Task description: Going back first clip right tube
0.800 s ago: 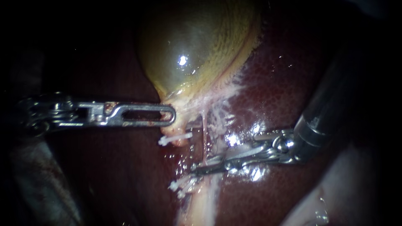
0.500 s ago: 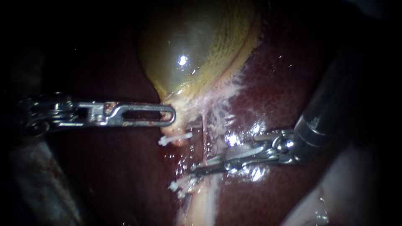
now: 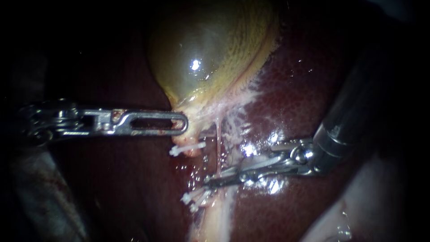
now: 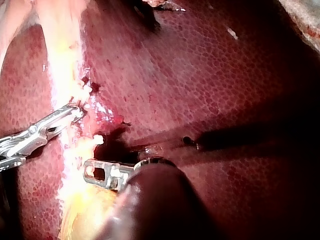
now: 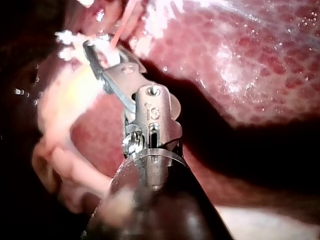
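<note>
Backing off has barely begun. Vs. a moment ago, the right instrument (image 3: 209, 180) has its wrist and shaft nearly where they were against the liver (image 3: 309, 85). Its jaw tips sit at nearly the same spot. The lower clip (image 3: 194, 200) looks the same as before, white prongs clear of the metal, just below the tips on the pale tube (image 3: 215, 222). My read: the clip being placed is on the thin tube and still within the jaws, so the retreat must go on w/o dragging it, and most of that retreat is left to do.

Pose: right instrument comes in from the upper right and bends at the wrist. Its jaws lie low and nearly flat over the wet liver, pointing left. There's a narrow gap btwn them and the thin tube runs through it; can't make out whether there's a clip there. The tips are at the foot of that thin tube (image 3: 218, 143). I take that, not the pale one, to be the task's right tube. Left instrument (image 3: 184, 124) lies level, jaws together, apparently pinching the gallbladder (image 3: 210, 54) at its neck, just above the upper clip (image 3: 187, 149).
</note>
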`<state>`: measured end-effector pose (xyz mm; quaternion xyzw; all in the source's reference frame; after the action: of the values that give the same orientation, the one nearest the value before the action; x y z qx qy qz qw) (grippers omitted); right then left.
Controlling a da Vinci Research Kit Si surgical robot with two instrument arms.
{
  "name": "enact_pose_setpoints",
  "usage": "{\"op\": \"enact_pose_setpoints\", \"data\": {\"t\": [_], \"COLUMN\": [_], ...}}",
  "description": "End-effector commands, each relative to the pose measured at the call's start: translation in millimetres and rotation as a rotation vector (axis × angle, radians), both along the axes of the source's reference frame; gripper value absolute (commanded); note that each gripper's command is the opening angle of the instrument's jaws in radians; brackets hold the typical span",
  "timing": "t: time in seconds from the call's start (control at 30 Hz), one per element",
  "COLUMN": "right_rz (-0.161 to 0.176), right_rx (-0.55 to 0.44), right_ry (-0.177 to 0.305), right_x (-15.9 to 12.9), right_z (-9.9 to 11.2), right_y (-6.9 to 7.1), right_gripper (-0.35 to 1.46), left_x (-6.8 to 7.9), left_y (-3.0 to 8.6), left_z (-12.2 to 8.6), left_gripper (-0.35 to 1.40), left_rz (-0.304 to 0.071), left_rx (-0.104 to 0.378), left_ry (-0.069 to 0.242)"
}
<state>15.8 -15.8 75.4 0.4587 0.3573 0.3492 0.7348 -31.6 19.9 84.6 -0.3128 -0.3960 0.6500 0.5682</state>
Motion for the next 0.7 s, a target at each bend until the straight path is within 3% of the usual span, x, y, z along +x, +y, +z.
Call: {"op": "enact_pose_setpoints", "data": {"t": [0.03,0.7], "right_rz": [-0.004,-0.046], "right_rx": [-0.010,-0.201], "right_ry": [0.005,0.059], "right_x": [0.0,1.1], "right_z": [0.0,0.5], "right_y": [-0.1,0.2], "right_gripper": [0.20,0.48], "left_x": [0.0,-0.1], "left_y": [0.0,0.0], "left_z": [0.0,0.0], "left_gripper": [-0.35,-0.35], "left_rz": [0.000,-0.004], "left_rx": [0.000,0.005], "left_ry": [0.000,0.001]}}
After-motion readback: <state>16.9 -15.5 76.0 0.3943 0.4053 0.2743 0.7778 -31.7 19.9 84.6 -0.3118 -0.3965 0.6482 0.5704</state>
